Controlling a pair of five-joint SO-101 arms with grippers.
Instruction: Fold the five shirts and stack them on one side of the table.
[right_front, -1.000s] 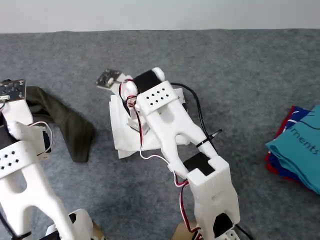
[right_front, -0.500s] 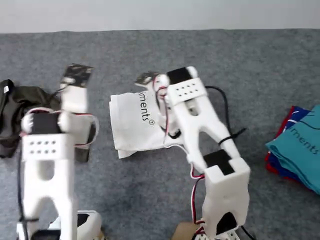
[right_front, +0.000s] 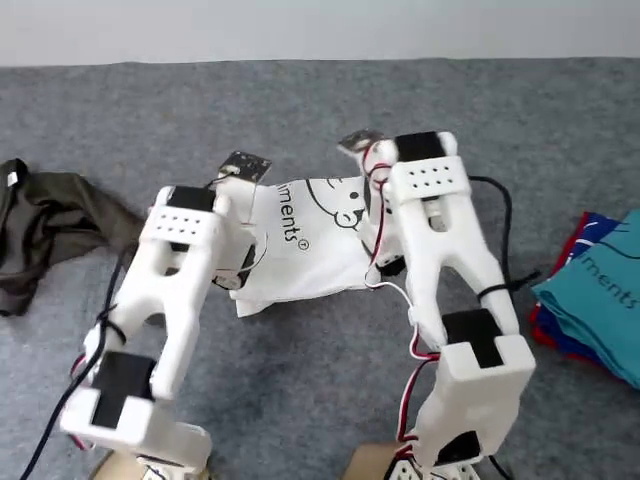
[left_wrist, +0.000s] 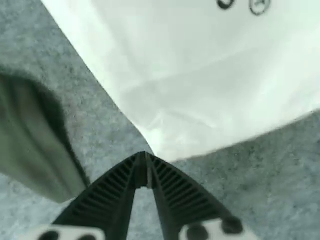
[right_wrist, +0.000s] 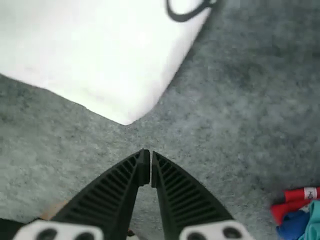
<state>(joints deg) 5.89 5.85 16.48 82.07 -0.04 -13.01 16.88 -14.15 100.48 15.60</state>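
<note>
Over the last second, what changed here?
The left arm swung from over the dark shirt to the white shirt, where the left gripper sits shut at one corner. The right arm slid off the white shirt toward the folded stack; the right gripper sits shut beside another corner. Nothing was grabbed. White shirt and folded stack stayed put.

Grey tabletop (right_front: 500, 120), perhaps felt; pale wall (right_front: 300, 25).

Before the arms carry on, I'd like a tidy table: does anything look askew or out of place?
Yes. The dark shirt lies crumpled and unfolded at the left of the high view, far from the folded stack at the right. The white shirt in the middle is folded but sits askew, its layers uneven at the lower corner.
</note>
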